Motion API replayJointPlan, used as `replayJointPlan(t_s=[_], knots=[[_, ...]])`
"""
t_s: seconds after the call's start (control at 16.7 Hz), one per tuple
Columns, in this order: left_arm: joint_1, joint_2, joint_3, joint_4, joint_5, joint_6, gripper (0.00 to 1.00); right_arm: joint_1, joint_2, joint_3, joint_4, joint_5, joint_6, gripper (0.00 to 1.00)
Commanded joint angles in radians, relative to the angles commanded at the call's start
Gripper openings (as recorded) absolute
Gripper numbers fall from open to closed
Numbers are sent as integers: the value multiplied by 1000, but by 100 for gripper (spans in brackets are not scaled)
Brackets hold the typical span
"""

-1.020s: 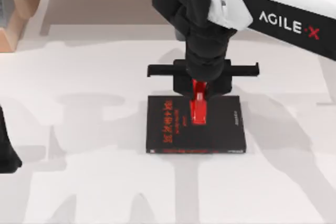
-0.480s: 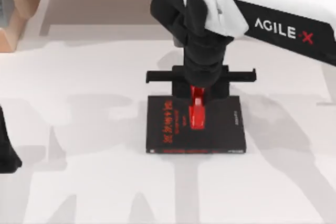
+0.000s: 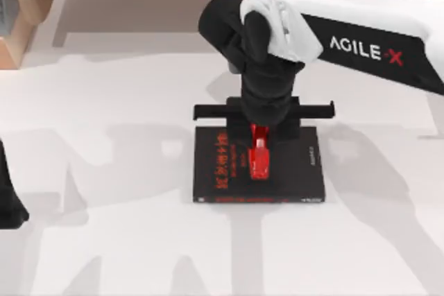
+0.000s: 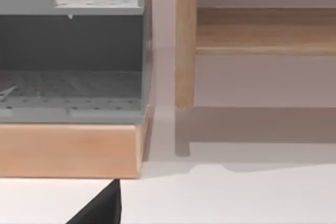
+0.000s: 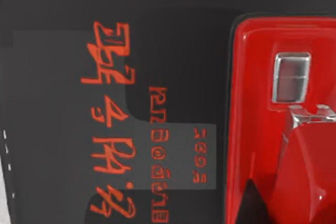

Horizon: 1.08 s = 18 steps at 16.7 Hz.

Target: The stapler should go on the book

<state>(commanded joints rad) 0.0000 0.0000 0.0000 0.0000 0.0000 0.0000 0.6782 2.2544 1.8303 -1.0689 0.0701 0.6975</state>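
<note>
Item: stapler (image 3: 259,159). Red, glossy, lengthwise on the cover of the book (image 3: 291,171), directly under my right tool (image 3: 259,136). Over the last second it has dropped lower against the cover and its free end now sits nearer the book's front edge; in the right wrist view the stapler (image 5: 278,129) lies right against the black cover, beside the red lettering (image 5: 113,124). I judge it touching or all but touching the book.

Item: right tool. Above the book's far edge, pointing down, fingers clenched on the stapler's rear end. It has come down and in over the cover since a second ago.

Item: book. Flat on the bench (image 3: 104,240), not shifted.

Item: left tool. Parked off at the bench's left edge; whether clenched or released, I cannot tell.

Status: placement nearly done; letting go and lifting away remain.
</note>
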Motion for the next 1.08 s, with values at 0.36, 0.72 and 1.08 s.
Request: replayJointPlan(t_s=[0.36, 0.72, 1.08], knots=[[0, 0, 0, 0, 0, 0, 100, 0, 0, 0, 0, 0, 0, 53], [0, 0, 0, 0, 0, 0, 100, 0, 0, 0, 0, 0, 0, 98], [0, 0, 0, 0, 0, 0, 100, 0, 0, 0, 0, 0, 0, 100]])
